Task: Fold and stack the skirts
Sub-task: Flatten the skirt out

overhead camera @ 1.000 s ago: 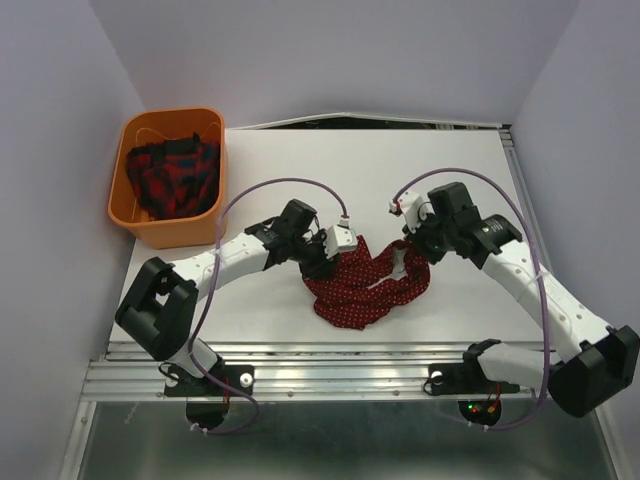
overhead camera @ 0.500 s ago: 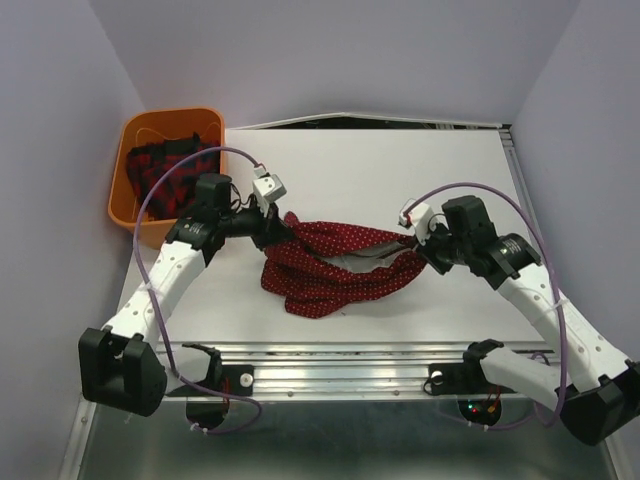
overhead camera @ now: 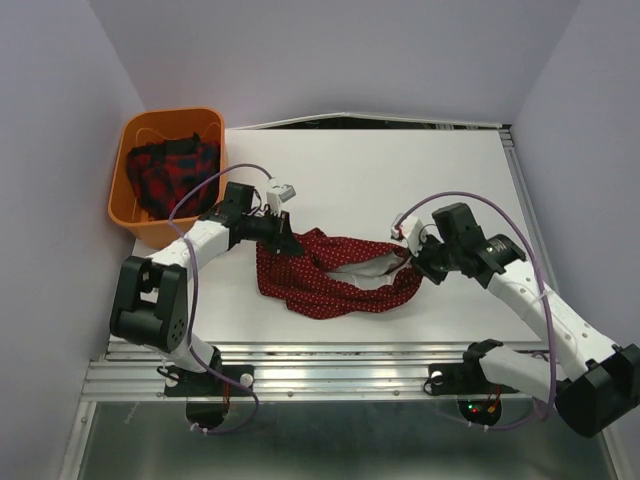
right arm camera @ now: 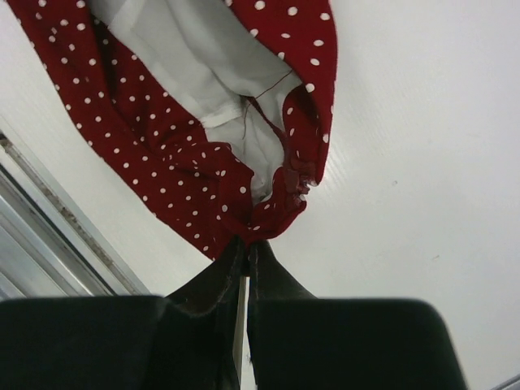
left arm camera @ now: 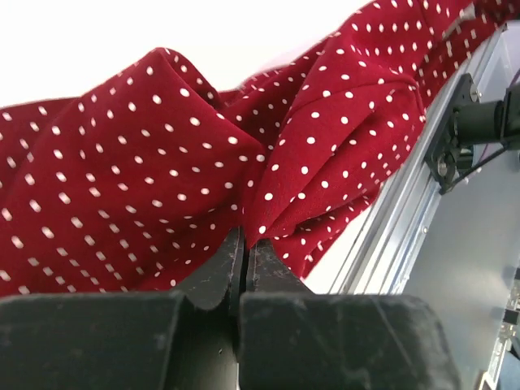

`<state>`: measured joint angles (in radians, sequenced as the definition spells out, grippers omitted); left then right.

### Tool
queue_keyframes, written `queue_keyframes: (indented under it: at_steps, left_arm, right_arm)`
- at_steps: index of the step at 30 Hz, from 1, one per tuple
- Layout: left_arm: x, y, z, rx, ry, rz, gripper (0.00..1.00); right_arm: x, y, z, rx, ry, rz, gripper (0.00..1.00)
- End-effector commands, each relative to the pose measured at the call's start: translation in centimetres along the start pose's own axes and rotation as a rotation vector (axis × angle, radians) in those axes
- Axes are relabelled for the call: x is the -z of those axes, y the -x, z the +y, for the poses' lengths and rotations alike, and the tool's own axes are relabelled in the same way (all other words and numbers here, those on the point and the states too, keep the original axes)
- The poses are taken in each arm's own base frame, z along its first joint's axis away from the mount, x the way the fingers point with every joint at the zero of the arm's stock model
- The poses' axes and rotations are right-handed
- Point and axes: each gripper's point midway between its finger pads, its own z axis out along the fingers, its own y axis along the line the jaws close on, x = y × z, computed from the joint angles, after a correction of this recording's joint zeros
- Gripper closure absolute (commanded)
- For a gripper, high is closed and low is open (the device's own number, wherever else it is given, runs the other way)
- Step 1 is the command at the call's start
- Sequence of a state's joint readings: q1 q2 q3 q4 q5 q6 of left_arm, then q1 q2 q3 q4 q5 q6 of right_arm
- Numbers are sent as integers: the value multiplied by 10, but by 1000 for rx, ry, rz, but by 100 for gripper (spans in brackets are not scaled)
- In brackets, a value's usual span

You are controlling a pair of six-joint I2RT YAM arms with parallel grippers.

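Here, the two arms held the dotted skirt (overhead camera: 330, 275) spread between them over the white table (overhead camera: 400, 170).

The table filled the middle of the top view. The dark red skirt with small white dots lay across the table's near middle part, stretched from left to right. Its lower folds rested on the surface, and its pale lining (overhead camera: 365, 265) showed near the right end. The orange basket (overhead camera: 128, 215) stood at the far left edge of the table. The plaid skirt (overhead camera: 172, 175) lay crumpled inside the basket, well apart from the dotted one. The left gripper (overhead camera: 288, 242) had its jaws pressed together on a fold at the left end of the dotted skirt. The right gripper (overhead camera: 406, 258) was likewise clamped on the gathered edge at the right end, well above the table.
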<state>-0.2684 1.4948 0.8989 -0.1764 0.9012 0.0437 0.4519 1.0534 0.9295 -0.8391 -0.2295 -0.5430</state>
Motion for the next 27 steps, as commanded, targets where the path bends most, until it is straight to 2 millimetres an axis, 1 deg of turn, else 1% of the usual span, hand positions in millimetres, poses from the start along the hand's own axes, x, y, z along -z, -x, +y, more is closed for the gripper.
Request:
queue_keyframes:
  at_steps: [1,2,3,4,5,6,7,8,9,10,11,12,14,15,16,17,18,19,20,21,22,23,24,26,27]
  left_arm:
    - [-7,24,-3,-3,-58,4,100]
    - [-10,25,-1,7,-66,11,100]
    - [-16,22,5,27,-71,31,100]
    - [-19,24,6,21,-79,36,100]
    - [-22,31,8,6,-72,39,99]
    - [-23,35,11,-4,-52,34,92]
    - [-23,43,16,-25,-11,21,78]
    - [-22,48,19,-37,11,10,74]
    - [-19,56,22,-64,48,-11,71]
    - [-15,66,21,-95,68,-32,68]
    - [-11,73,20,-131,87,-51,67]
    - [-2,84,15,-176,121,-85,65]
    - [7,97,7,-253,160,-130,63]
    - [17,106,-6,-328,178,-169,61]
    - [14,103,-10,-371,216,-176,58]
    - [14,99,-15,-400,239,-174,57]
    - [21,106,-25,-475,281,-213,55]
    - [11,99,-43,-531,267,-206,47]
    - [6,90,-47,-566,278,-210,45]
    - [3,88,-56,-604,280,-221,42]
    - [3,80,-57,-634,317,-226,34]
    - [-6,79,-74,-685,294,-243,34]
    - [-8,77,-77,-707,301,-245,33]
    - [-16,73,-74,-756,338,-225,33]
    - [-23,70,-80,-790,331,-221,33]
  right_arm:
    - [-4,-8,15,27,67,-17,99]
    - [-6,-9,14,28,66,-16,99]
    - [-7,-10,15,31,68,-14,99]
    - [-9,-12,15,29,69,-9,99]
    - [-12,-15,15,27,68,0,99]
    - [-14,-17,15,24,71,7,99]
    - [-15,-17,15,23,74,10,99]
    - [-16,-17,16,21,81,13,99]
    - [-15,-14,16,22,88,5,98]
    - [-16,-13,17,18,95,8,98]
    - [-14,-8,17,18,103,-4,98]
    - [-14,-6,18,8,111,-6,98]
    - [-15,-3,19,-1,127,-5,98]
    - [-14,2,20,-5,139,-17,98]
    - [-15,3,21,-15,146,-20,98]
    - [-15,4,21,-20,150,-22,98]
    - [-17,6,21,-27,153,-27,98]
    - [-17,6,21,-28,151,-27,98]
    - [-18,6,20,-27,147,-28,98]
    - [-18,5,19,-27,143,-26,98]
    - [-18,6,19,-31,140,-27,98]
    - [-18,6,19,-34,138,-26,98]
    - [-17,6,18,-36,131,-25,98]
    - [-17,7,17,-43,123,-28,98]
    - [-17,7,16,-43,118,-29,99]
